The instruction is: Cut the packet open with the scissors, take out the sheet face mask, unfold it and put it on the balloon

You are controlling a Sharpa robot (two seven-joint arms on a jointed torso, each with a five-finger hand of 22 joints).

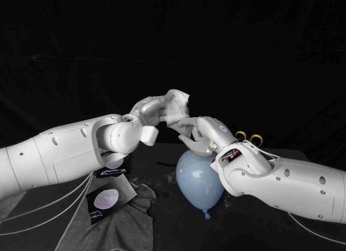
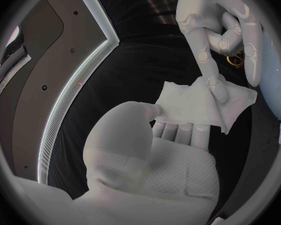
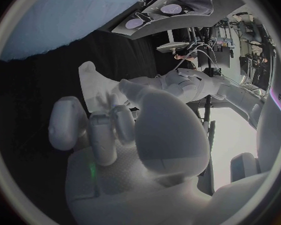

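Head view puts the sheet face mask [image 1: 177, 102] up in the air between the two hands, above the balloon [image 1: 197, 182] and not touching it. It is a small, crumpled white wad, folded on itself, thin and limp, with soft creased edges. My left hand [image 1: 150, 111] has one side of it and my right hand [image 1: 197, 129] reaches up to the other side from below, so the two silver hands nearly meet around the sheet.

From the left wrist camera I get what the head camera hides. The sheet lies across the left hand's fingertips with the thumb pressed down on its near corner, and a right fingertip [image 2: 217, 89] sits on the far fold. There the mask reads as a roughly square folded pad with a ragged lower corner. So only the left hand is clamped on the mask, and the right just touches it.

The right wrist camera shows the right hand's smooth, rounded fingers curled inward, and the balloon's pale matte skin filling the arc beyond them.

The balloon is light blue, glossy and pear-shaped in the head view, its knotted neck pointing toward me, resting on the black table [image 1: 162, 154] just beneath the right wrist. Yellow loop handles of the scissors [image 1: 248, 138] peek out behind the right forearm. Well off to the left, a dark packet [image 1: 105, 201] with a pale oval print lies on a rumpled grey cloth [image 1: 135, 219].
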